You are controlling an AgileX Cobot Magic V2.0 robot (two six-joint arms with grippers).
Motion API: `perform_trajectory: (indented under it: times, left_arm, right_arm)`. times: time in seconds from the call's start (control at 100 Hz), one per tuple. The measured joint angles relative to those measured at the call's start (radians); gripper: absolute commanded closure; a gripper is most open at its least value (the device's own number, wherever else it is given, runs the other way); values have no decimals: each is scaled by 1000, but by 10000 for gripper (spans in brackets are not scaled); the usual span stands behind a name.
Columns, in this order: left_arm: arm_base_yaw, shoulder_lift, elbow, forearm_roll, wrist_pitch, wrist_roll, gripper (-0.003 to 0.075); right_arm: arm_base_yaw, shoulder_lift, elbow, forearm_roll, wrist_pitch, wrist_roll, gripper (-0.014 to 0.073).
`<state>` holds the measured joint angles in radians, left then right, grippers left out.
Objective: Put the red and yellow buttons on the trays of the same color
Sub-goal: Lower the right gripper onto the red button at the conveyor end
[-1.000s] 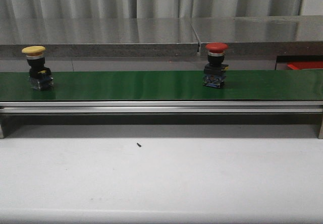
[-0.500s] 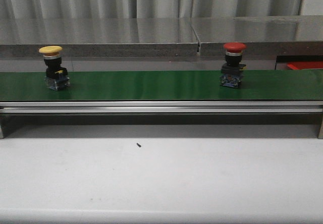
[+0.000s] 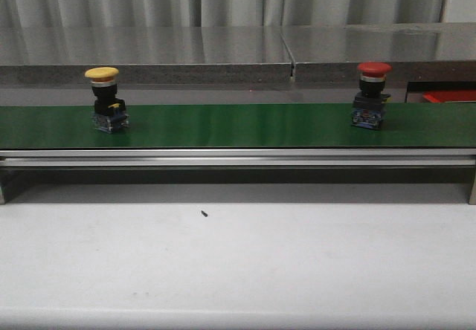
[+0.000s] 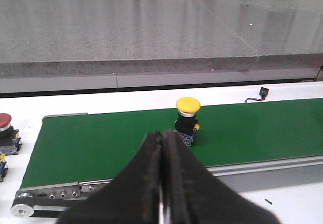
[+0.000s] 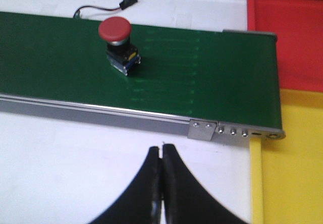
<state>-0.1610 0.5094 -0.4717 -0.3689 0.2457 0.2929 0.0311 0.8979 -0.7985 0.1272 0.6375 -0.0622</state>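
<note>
A white bench (image 3: 238, 263) fills the lower half of the front view, and a green conveyor belt (image 3: 238, 125) in an aluminium frame crosses it from edge to edge at mid-height. On the belt a yellow button (image 3: 108, 99) stands upright at the left and a red button (image 3: 371, 95) upright at the right, well apart. A small dark speck (image 3: 204, 213) lies on the bench below the belt, left of centre, and the right wrist view shows a red tray (image 5: 292, 32) and a yellow tray (image 5: 295, 158) at the belt's end.

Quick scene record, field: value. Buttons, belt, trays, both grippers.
yellow button: upright on belt, left part
red button: upright on belt, right part
belt: green conveyor
red tray: past belt's end
yellow tray: beside red tray
left gripper: fingers together, empty
right gripper: fingers together, empty
</note>
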Motion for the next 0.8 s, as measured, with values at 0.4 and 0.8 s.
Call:
perform_trajectory:
  times: [0.4, 0.8]
  left_arm:
    - [0, 0, 0, 0, 0, 0, 739]
    - [0, 0, 0, 0, 0, 0, 739]
  right_arm:
    - [0, 138, -1, 58, -16, 0, -52]
    - [0, 331, -203, 43, -14, -12, -41]
